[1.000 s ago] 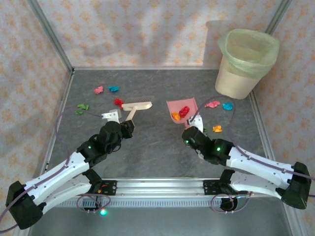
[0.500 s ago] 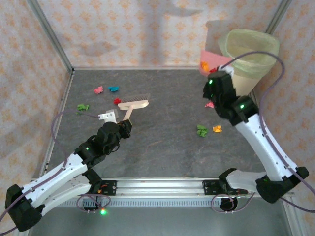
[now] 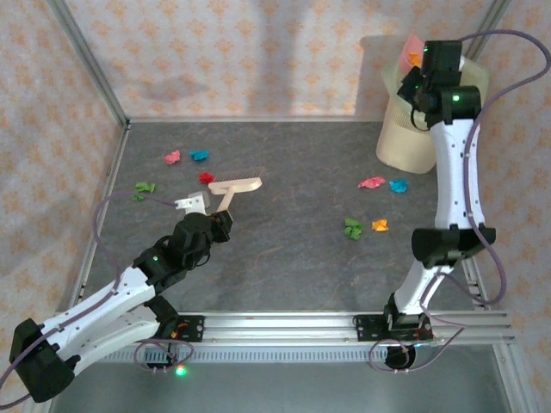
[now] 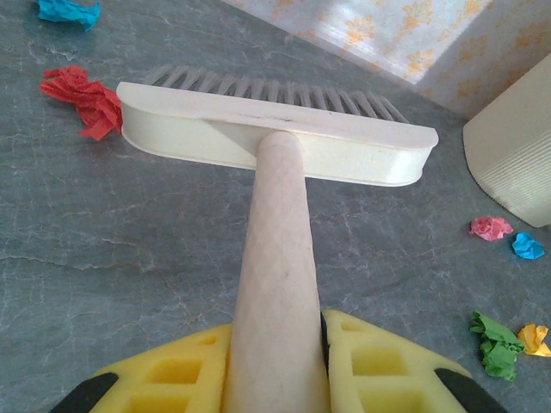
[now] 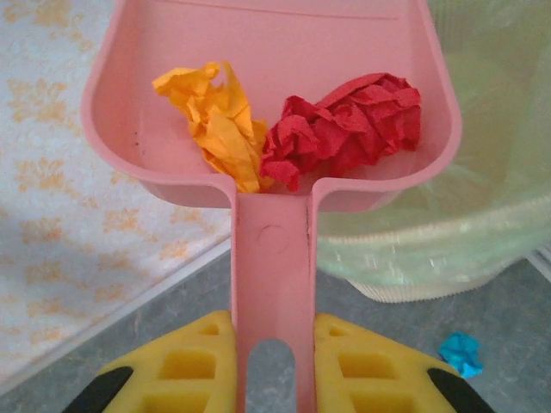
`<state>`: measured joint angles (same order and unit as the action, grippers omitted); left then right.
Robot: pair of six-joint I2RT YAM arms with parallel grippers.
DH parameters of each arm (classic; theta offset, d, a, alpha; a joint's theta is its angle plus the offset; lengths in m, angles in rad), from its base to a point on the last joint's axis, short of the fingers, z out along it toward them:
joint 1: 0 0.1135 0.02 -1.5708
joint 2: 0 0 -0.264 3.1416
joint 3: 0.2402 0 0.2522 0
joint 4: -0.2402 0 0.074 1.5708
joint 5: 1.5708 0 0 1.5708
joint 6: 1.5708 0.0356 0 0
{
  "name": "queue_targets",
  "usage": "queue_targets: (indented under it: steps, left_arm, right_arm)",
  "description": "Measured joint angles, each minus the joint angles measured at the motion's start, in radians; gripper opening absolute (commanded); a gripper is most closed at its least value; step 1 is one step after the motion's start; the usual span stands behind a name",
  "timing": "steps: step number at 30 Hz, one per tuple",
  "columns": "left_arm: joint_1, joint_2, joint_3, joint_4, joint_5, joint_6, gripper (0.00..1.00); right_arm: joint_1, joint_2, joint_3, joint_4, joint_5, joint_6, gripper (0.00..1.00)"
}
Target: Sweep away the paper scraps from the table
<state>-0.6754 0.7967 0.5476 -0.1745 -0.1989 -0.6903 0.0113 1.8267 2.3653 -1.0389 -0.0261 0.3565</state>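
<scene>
Desk point(image 3: 284, 284): loose scraps point(image 3: 372, 182) lie in two groups, left rear and right centre. A hard sweep could scatter them toward the rails, I judge.
Bin point(image 3: 403, 144): it stands at the right rear corner. The pan point(image 3: 410, 45) is held up by its left rim, not squarely over the mouth, so tipping here may drop paper outside the liner.
Pan point(image 5: 284, 43): the right tool point(image 5: 271, 357) is clenched on its handle. An orange wad point(image 5: 213, 116) and a red wad point(image 5: 344, 129) lie against the pan's back wall, just ahead of that tool. A fast tilt may bounce them past the bin.
Brush point(image 4: 275, 142): the left tool point(image 4: 277, 353) is clenched on its handle, with the head low; whether it touches the desk is unclear.
Red scrap point(image 4: 82, 99): it touches the head's left end, ahead and left of the left tool, and may slip round that end.
Other scraps: a rear pair point(image 3: 173, 157) lies beyond the brush and a green scrap point(image 3: 144, 188) to its left. The right four are well apart from both tools.
</scene>
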Motion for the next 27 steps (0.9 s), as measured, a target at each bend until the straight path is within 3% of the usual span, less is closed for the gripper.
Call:
queue_targets:
  steps: [5,9,11,27]
  left_arm:
    - [0.0,0.024,0.0,0.0,0.009,0.0,0.0]
    - [0.0,0.053,0.0,0.0,0.013,0.0,0.0]
    - [0.0,0.061,0.0,0.0,0.016,0.0,0.0]
    - [0.0,0.081,0.0,0.007,0.016,0.001,0.0]
  right_arm:
    - [-0.094,0.159,0.204,-0.082,-0.135,0.072,0.0]
    - [-0.132,0.37,0.608,-0.204,-0.245,0.15,0.0]
    - [-0.156,0.422,0.703,-0.227,-0.319,0.207,0.0]
    - [-0.242,0.467,0.735,-0.331,-0.597,0.397,0.0]
